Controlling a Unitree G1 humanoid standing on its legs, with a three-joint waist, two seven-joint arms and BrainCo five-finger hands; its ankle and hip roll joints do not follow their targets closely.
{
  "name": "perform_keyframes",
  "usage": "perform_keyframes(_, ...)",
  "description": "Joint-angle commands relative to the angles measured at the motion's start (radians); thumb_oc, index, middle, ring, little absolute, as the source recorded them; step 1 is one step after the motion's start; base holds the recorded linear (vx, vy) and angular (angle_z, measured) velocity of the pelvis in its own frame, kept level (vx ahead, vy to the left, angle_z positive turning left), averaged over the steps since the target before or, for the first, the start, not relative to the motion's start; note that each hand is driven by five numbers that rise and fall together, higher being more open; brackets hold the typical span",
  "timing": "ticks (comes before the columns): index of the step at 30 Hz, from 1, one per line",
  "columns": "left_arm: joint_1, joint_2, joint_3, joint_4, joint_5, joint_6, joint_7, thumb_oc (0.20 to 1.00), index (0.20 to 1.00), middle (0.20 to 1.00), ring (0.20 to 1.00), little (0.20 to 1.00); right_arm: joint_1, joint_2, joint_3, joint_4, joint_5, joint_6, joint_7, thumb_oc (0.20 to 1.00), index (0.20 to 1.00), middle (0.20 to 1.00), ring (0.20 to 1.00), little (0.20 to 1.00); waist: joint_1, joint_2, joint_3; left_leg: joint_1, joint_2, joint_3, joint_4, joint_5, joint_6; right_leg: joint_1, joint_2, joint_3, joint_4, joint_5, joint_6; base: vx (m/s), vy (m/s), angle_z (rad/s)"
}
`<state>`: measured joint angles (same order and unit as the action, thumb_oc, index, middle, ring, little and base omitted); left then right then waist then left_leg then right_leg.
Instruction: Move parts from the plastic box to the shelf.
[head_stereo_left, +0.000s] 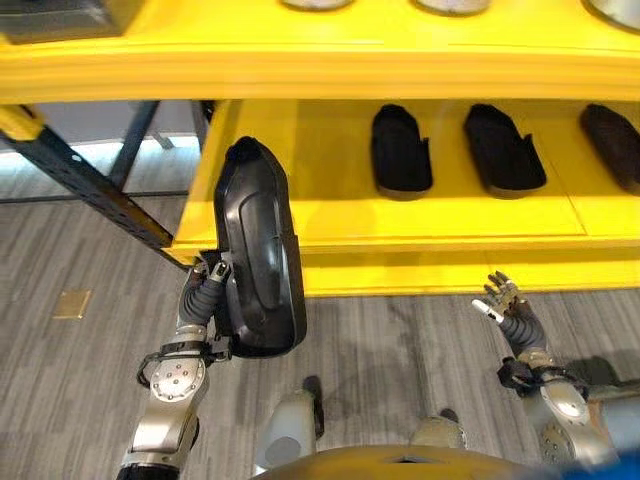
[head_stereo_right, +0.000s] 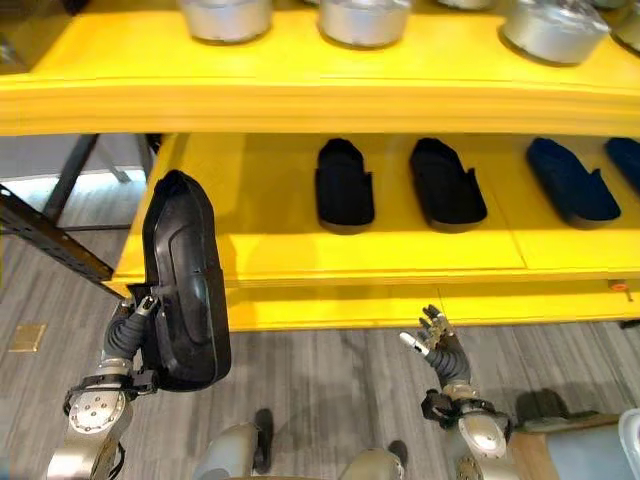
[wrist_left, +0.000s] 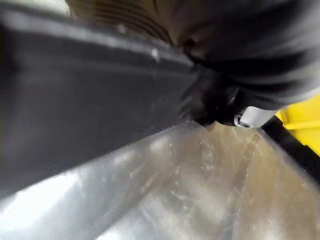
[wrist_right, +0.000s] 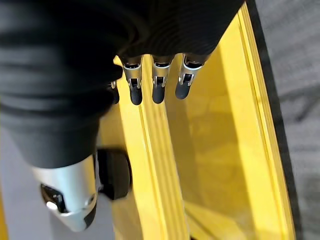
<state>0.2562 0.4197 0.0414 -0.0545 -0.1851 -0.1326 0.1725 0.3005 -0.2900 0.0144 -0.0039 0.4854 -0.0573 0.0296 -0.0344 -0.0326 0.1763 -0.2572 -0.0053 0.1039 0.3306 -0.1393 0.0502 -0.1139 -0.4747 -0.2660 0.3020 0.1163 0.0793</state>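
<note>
A long black moulded part (head_stereo_left: 260, 250) is held up in the air by my left hand, before the front left corner of the yellow shelf (head_stereo_left: 330, 235). My left hand (head_stereo_left: 210, 285) is shut on its left edge, low down. In the left wrist view the part's dark surface (wrist_left: 85, 105) runs right beside the hand. Black parts (head_stereo_left: 400, 150) (head_stereo_left: 503, 148) lie side by side on the lower shelf board, and further right lies a dark blue one (head_stereo_right: 568, 180). My right hand (head_stereo_left: 507, 305) hangs open in front of the shelf's front edge, holding nothing; its fingers (wrist_right: 159, 82) point along the yellow edge.
Silver metal bowls (head_stereo_right: 225, 17) stand on the upper shelf board. A dark diagonal brace with a yellow end (head_stereo_left: 80, 180) runs to the left of the shelf. Grey plank floor (head_stereo_left: 90, 380) lies in front, with a small brass plate (head_stereo_left: 72, 303) set in it.
</note>
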Motion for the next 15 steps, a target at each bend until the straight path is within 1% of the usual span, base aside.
perform_keyframes(1,-0.055,0.016,0.041,-0.118,-0.011,-0.06,-0.007,0.2,0.2,0.2,0.2,0.2,-0.057,-0.05,0.002,-0.005,0.012,-0.044,0.007,1.0,1.0,1.0,1.0,1.0,-0.032,0.038,0.032,0.186,0.04,-0.021,-0.267,0.072,-0.023,-0.051,0.241,0.063,0.018,-0.11,0.029,0.2,0.168,-0.21)
perform_keyframes(2,-0.055,0.011,0.038,-0.119,-0.016,-0.057,-0.012,0.2,0.2,0.2,0.2,0.2,-0.062,-0.056,0.008,-0.005,0.015,-0.042,0.01,1.0,1.0,1.0,1.0,1.0,-0.039,0.037,0.04,0.208,0.036,-0.019,-0.283,0.072,-0.025,-0.077,0.275,0.064,-0.001,-0.126,0.028,0.08,0.038,-0.12)
perform_keyframes(3,-0.055,0.011,0.038,-0.119,-0.016,-0.057,-0.012,0.2,0.2,0.2,0.2,0.2,-0.063,-0.056,0.008,-0.005,0.015,-0.042,0.01,1.0,1.0,1.0,1.0,1.0,-0.039,0.038,0.039,0.206,0.037,-0.018,-0.286,0.076,-0.025,-0.078,0.277,0.064,-0.006,-0.122,0.026,0.1,-0.002,0.07)
perform_keyframes(4,-0.059,0.004,0.037,-0.118,-0.018,-0.053,-0.016,0.2,0.2,0.2,0.2,0.2,-0.071,-0.062,0.017,-0.002,0.015,-0.042,0.016,1.0,1.0,1.0,1.0,1.0,-0.044,0.035,0.049,0.236,0.032,-0.016,-0.306,0.074,-0.03,-0.097,0.308,0.054,-0.058,-0.119,0.024,0.15,-0.076,0.14)
perform_keyframes(5,-0.061,-0.004,0.028,-0.115,-0.017,-0.052,-0.025,0.2,0.2,0.2,0.2,0.2,-0.071,-0.074,0.019,-0.003,0.011,-0.043,0.02,1.0,1.0,1.0,1.0,1.0,-0.062,0.019,0.059,0.258,0.022,-0.022,-0.303,0.058,-0.038,-0.1,0.346,0.066,-0.17,-0.097,0.032,0.21,-0.102,-0.11)
perform_keyframes(6,-0.051,-0.011,0.03,-0.114,-0.022,-0.049,-0.044,0.2,0.2,0.2,0.2,0.2,-0.046,-0.068,0.013,-0.017,0.011,-0.034,0.028,1.0,1.0,1.0,1.0,1.0,-0.068,0.009,0.052,0.26,0.012,-0.035,-0.291,0.055,-0.041,-0.058,0.344,0.099,-0.193,-0.104,0.034,0.23,-0.154,0.0)
perform_keyframes(7,-0.048,-0.014,0.021,-0.109,-0.01,-0.05,-0.05,0.2,0.2,0.2,0.2,0.2,-0.042,-0.07,0.01,-0.013,0.01,-0.035,0.032,1.0,1.0,1.0,1.0,1.0,-0.068,0.001,0.044,0.268,0.015,-0.036,-0.288,0.043,-0.041,-0.032,0.368,0.131,-0.206,-0.114,0.023,0.13,-0.088,0.39)
perform_keyframes(8,-0.049,-0.014,0.021,-0.109,-0.01,-0.05,-0.049,0.2,0.2,0.2,0.2,0.2,-0.042,-0.07,0.01,-0.013,0.01,-0.035,0.032,1.0,1.0,1.0,1.0,1.0,-0.067,-0.001,0.042,0.265,0.014,-0.035,-0.289,0.048,-0.041,-0.033,0.367,0.132,-0.211,-0.108,0.023,0.16,-0.168,0.64)
perform_keyframes(9,-0.041,-0.026,0.019,-0.114,-0.022,-0.06,-0.053,0.2,0.2,0.2,0.2,0.2,-0.036,-0.079,-0.001,-0.017,0.013,-0.041,0.033,1.0,1.0,1.0,1.0,1.0,-0.065,-0.007,0.034,0.265,0.028,-0.025,-0.274,0.038,-0.055,-0.013,0.392,0.155,-0.235,-0.106,0.016,0.12,-0.154,0.56)
perform_keyframes(10,-0.036,-0.036,0.022,-0.118,-0.026,-0.06,-0.057,0.2,0.2,0.2,0.2,0.2,-0.033,-0.083,-0.01,-0.018,0.014,-0.041,0.034,1.0,1.0,1.0,1.0,1.0,-0.058,-0.006,0.027,0.261,0.033,-0.019,-0.259,0.03,-0.059,-0.002,0.385,0.133,-0.238,-0.106,0.017,0.18,-0.236,0.07)
perform_keyframes(12,-0.034,-0.034,0.016,-0.114,-0.033,-0.058,-0.063,0.2,0.2,0.2,0.2,0.2,-0.024,-0.092,-0.027,-0.015,0.021,-0.046,0.03,1.0,1.0,1.0,1.0,1.0,-0.065,-0.01,0.022,0.243,0.047,-0.016,-0.194,0.017,-0.072,0.022,0.402,0.136,-0.254,-0.119,0.001,0.09,-0.16,-0.02)
perform_keyframes(13,-0.034,-0.033,0.016,-0.114,-0.033,-0.058,-0.063,0.2,0.2,0.2,0.2,0.2,-0.023,-0.092,-0.028,-0.015,0.021,-0.046,0.031,1.0,1.0,1.0,1.0,1.0,-0.066,-0.009,0.023,0.239,0.049,-0.018,-0.186,0.012,-0.073,0.023,0.404,0.134,-0.256,-0.119,0.0,0.07,-0.156,0.14)
perform_keyframes(14,-0.035,-0.04,0.006,-0.112,-0.051,-0.057,-0.068,0.2,0.2,0.2,0.2,0.2,-0.016,-0.106,-0.04,-0.006,0.027,-0.048,0.025,1.0,1.0,1.0,1.0,1.0,-0.063,-0.008,0.038,0.18,0.06,-0.027,-0.025,0.022,-0.097,0.058,0.408,0.115,-0.259,-0.139,-0.02,0.04,-0.141,0.25)
perform_keyframes(15,-0.037,-0.041,0.007,-0.112,-0.062,-0.057,-0.064,0.2,0.2,0.2,0.2,0.2,-0.017,-0.114,-0.046,-0.007,0.032,-0.051,0.022,1.0,1.0,1.0,1.0,1.0,-0.057,-0.009,0.054,0.134,0.056,-0.047,0.066,0.049,-0.113,0.067,0.411,0.107,-0.253,-0.149,-0.035,0.02,-0.144,0.37)
